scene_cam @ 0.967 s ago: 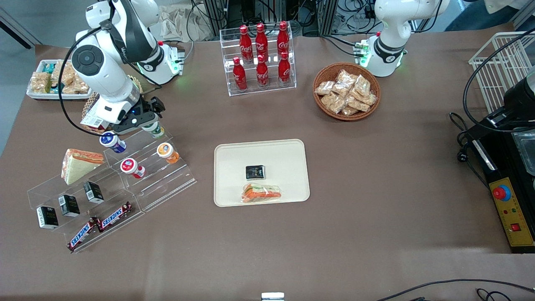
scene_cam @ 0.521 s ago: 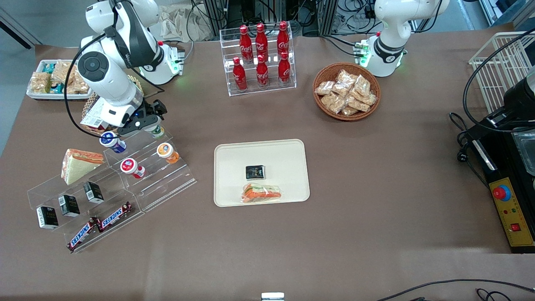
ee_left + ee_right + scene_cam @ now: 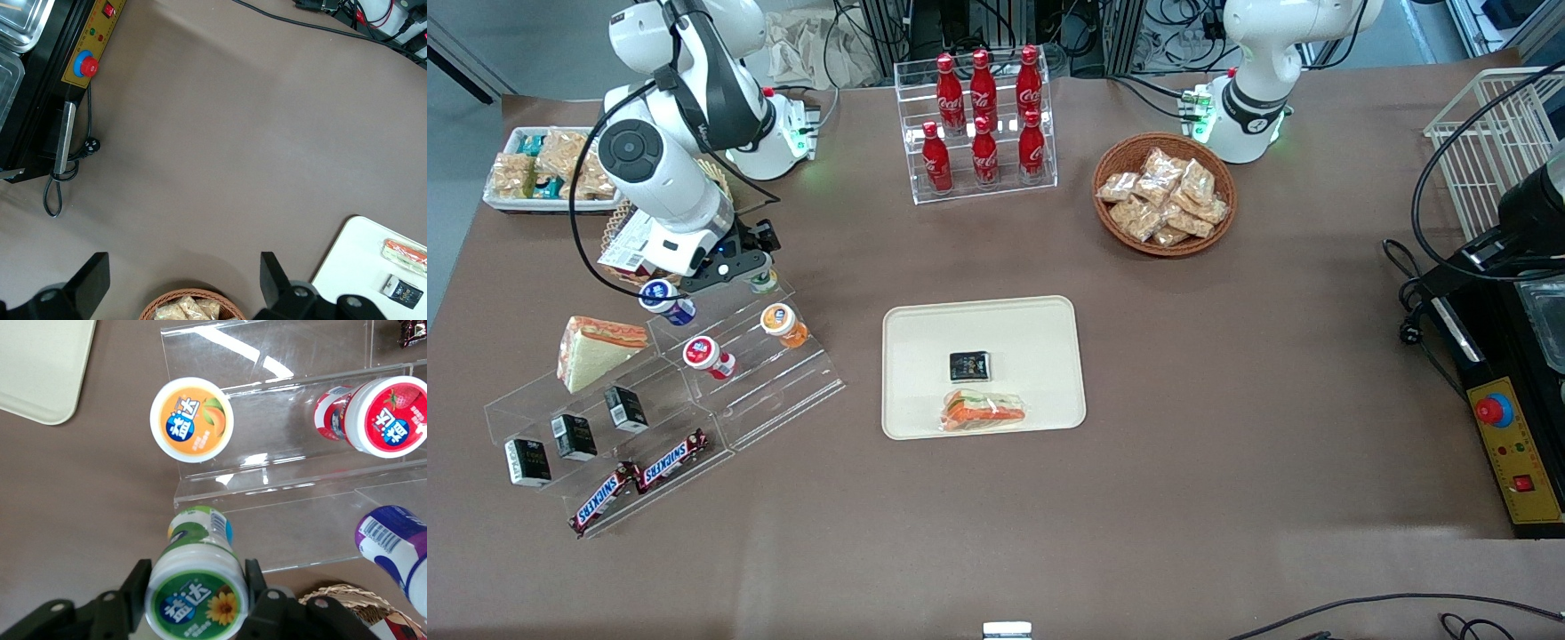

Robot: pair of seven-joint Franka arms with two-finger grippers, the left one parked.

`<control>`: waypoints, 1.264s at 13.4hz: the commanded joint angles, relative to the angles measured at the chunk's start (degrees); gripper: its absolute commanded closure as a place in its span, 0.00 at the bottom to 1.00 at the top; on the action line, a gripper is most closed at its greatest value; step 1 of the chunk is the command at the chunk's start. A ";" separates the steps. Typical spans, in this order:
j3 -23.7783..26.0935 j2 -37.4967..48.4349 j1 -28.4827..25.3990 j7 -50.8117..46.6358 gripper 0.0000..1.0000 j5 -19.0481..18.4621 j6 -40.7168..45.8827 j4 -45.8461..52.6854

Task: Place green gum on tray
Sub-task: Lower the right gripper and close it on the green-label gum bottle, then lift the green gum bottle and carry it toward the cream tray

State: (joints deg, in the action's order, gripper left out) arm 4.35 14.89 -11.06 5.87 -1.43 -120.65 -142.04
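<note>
The green gum (image 3: 197,597), a green bottle with a white lid bearing a green-and-orange mark, lies on the top step of a clear acrylic riser (image 3: 783,382). My right gripper (image 3: 197,585) has a finger against each side of the lid and is shut on it. In the front view the gripper (image 3: 754,267) covers most of the green gum (image 3: 764,284). The cream tray (image 3: 925,329) lies flat mid-table, toward the parked arm from the riser. Its corner shows in the right wrist view (image 3: 40,360).
An orange gum (image 3: 783,324), a red one (image 3: 708,355) and a blue one (image 3: 665,300) rest on the riser's steps close by. The tray holds a black packet (image 3: 970,365) and a wrapped sandwich (image 3: 984,411). A cola rack (image 3: 983,124) and a snack basket (image 3: 1165,194) stand farther from the camera.
The right arm has shifted slightly toward the tray and lowered. The gripper now covers more of the green gum's lid. The bottle stays on the top step.
</note>
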 commanded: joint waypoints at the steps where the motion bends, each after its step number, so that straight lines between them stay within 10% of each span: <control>1: -0.31 0.05 -0.19 0.28 0.71 -1.03 -0.91 -0.34; 17: 0.13 0.49 -2.20 -4.36 0.82 4.50 4.97 5.18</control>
State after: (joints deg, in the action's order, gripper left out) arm 4.47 15.09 -11.45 4.42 0.56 -119.09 -139.98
